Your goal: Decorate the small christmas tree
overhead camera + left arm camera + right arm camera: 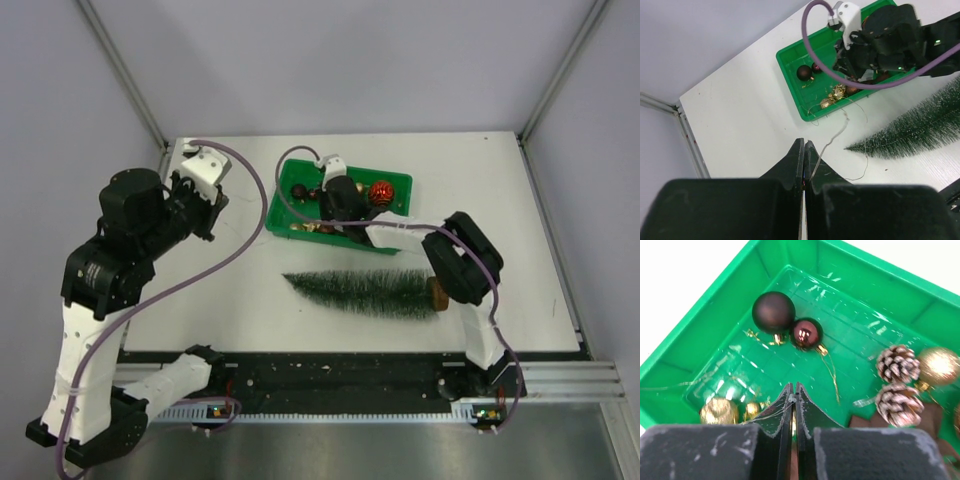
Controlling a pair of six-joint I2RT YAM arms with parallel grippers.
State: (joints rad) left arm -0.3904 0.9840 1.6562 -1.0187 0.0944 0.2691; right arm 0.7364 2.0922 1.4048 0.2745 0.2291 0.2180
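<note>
We see the right pincer [792, 390] lowered into the green tray [700, 325], its jaws pressed together with no gap. A thin gold thread crosses just at its tips, and we cannot tell whether it is pinched. Just ahead of those tips lie a dull brown ball [773, 312] and a glossy maroon ball [806, 333], touching each other. Two frosted pine cones [897, 363] and a gold ball [938, 366] sit ahead to its right. The small christmas tree [365, 292] lies on its side on the desk [230, 290], outside the tray and behind this pincer, toward the arm's base. Its brown foot is under the right arm's elbow. The left pincer [804, 145] hangs above the desk, well apart from the tray and likewise closed tight. From it the tree's tip lies ahead to the right, and a pale string [832, 137] hangs in the air from its tips.
</note>
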